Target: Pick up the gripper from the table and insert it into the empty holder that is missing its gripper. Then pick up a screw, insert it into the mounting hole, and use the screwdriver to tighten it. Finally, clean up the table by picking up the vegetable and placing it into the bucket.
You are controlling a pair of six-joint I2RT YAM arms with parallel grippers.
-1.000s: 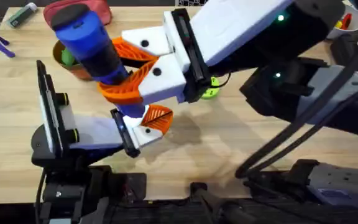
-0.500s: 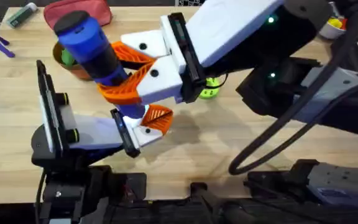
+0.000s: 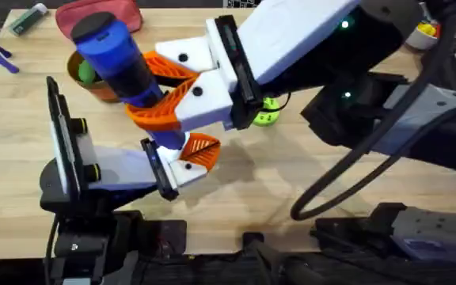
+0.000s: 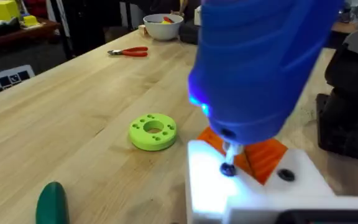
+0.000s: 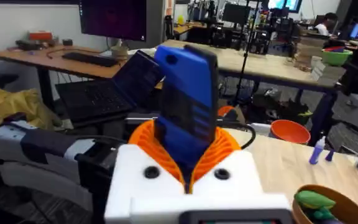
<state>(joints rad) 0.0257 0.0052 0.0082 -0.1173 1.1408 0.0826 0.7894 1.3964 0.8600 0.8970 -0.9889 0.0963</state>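
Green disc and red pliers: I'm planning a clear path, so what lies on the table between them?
In the left wrist view, bare wood lies between the green disc and the red-handled pliers.

No text, label, brand, number or sign can be read anywhere. Markings are seen in the squares of a black-and-white patterned board at the tabletop's (image 4: 73, 118) edge in the left wrist view, but they cannot be made out. Bright content is shown on distant monitors (image 5: 284, 5) in the right wrist view, none of it legible.
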